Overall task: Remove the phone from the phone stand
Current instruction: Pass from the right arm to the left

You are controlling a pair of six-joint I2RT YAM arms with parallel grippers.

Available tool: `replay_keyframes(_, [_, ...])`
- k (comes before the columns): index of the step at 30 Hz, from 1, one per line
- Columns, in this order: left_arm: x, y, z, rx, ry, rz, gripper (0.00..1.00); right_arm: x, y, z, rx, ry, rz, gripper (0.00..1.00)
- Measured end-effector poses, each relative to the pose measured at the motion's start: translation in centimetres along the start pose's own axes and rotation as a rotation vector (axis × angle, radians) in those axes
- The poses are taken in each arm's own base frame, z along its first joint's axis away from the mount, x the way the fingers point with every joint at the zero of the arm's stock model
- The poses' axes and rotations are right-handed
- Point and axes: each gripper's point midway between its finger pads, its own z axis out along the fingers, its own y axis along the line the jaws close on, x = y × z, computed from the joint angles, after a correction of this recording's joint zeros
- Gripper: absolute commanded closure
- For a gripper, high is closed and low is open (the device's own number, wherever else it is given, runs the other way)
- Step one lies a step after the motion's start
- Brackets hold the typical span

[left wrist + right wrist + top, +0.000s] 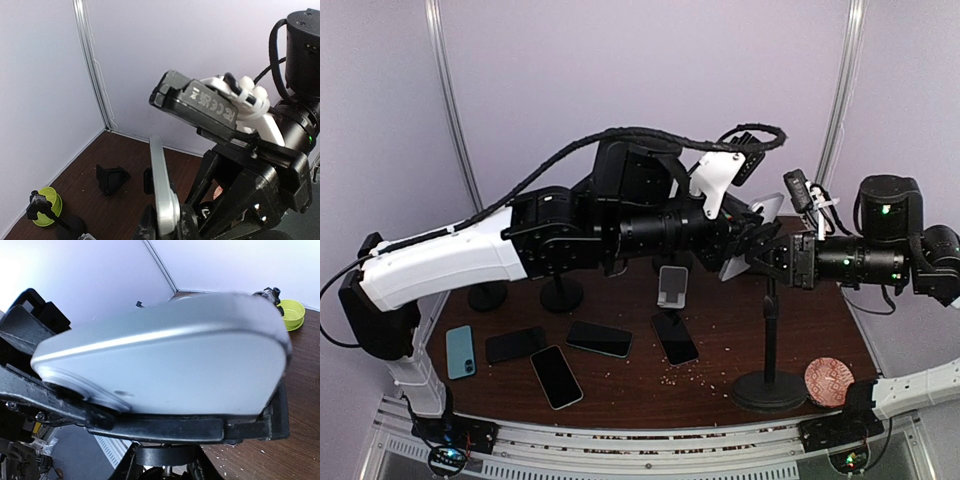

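Note:
A silver phone sits tilted at the top of a tall black phone stand with a round base. My left gripper is shut on the phone's left end. In the left wrist view the phone shows edge-on between my fingers. My right gripper is shut on the stand's neck just under the phone. In the right wrist view the phone's silver back fills the frame and rests in the stand's black cradle bar.
Several phones lie on the brown table, among them a teal one and black ones. A small stand holds another phone. Round black bases stand at the back left. A brown disc lies by the stand's base.

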Motion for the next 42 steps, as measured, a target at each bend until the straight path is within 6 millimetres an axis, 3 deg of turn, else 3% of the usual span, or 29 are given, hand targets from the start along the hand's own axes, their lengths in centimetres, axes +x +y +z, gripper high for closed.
replay_keyframes(7, [-1.3,0.2,-0.7,-0.005,-0.042,-0.008,1.00,-1.3,1.1,-0.2,-0.163,-0.038,0.086,0.64])
replay_keyframes(11, [-1.0,0.6,-1.2,-0.010,-0.019,0.004,1.00,-2.3,1.8,-0.8,-0.260,-0.066,0.144,0.53])
replay_keyframes(13, [-0.5,0.8,-1.3,-0.016,0.008,0.017,1.00,-3.9,2.4,-2.0,-0.315,-0.123,0.156,0.47])
replay_keyframes(19, [1.6,1.3,-1.1,-0.037,0.077,0.067,1.00,-5.6,3.9,-3.2,-0.433,-0.159,0.163,0.40])
replay_keyframes(24, [1.6,1.2,-1.1,-0.025,0.077,0.072,1.00,-6.0,4.1,-3.3,-0.482,-0.138,0.187,0.35])
replay_keyframes(30, [1.4,0.7,-1.3,-0.007,0.072,0.077,1.00,-6.4,3.1,-3.5,-0.491,-0.123,0.227,0.34])
replay_keyframes(34, [1.1,0.8,-1.5,-0.008,0.064,0.083,1.00,-6.3,1.1,-3.7,-0.471,-0.121,0.285,0.34])
replay_keyframes(42, [-0.5,0.9,-2.4,-0.002,0.018,0.094,1.00,-2.2,-1.3,-2.0,-0.493,0.034,0.495,0.32])
